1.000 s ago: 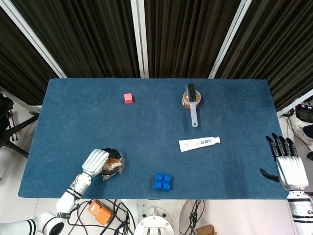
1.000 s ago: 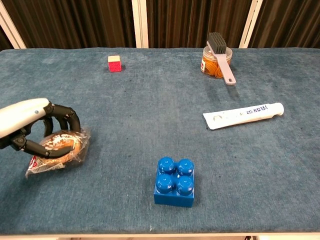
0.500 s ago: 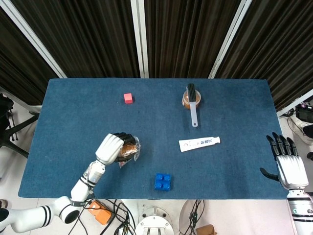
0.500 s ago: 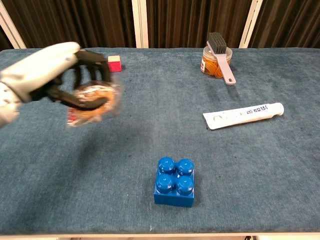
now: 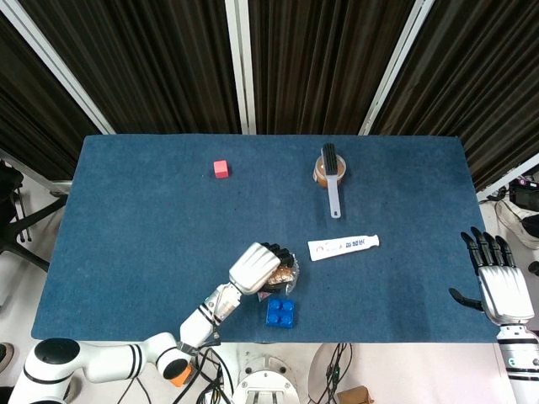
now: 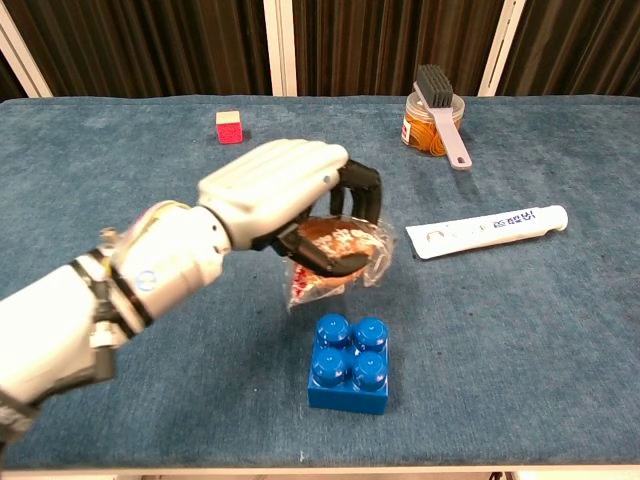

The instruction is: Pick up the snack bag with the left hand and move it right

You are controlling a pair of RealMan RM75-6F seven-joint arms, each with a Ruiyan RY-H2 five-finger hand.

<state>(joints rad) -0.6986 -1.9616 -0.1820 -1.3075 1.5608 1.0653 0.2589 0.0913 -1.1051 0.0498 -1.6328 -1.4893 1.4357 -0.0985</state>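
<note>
My left hand [image 5: 261,267] [image 6: 290,196] grips the snack bag [image 6: 335,258] [image 5: 285,274], a clear wrapper with brown snack inside, lifted off the blue table [image 5: 135,227]. The bag hangs just behind and above the blue toy brick [image 6: 348,362] [image 5: 280,312]. My right hand [image 5: 498,282] hangs open beyond the table's right edge, fingers spread, holding nothing; the chest view does not show it.
A white tube [image 5: 343,247] [image 6: 487,231] lies right of the bag. A brush rests on an orange jar [image 5: 330,172] [image 6: 433,118] at the back. A small red cube [image 5: 221,168] [image 6: 230,127] sits at the back left.
My left hand has lifted the snack bag from the table's front left and carried it right, to just above the blue brick. The right hand has stayed still.
</note>
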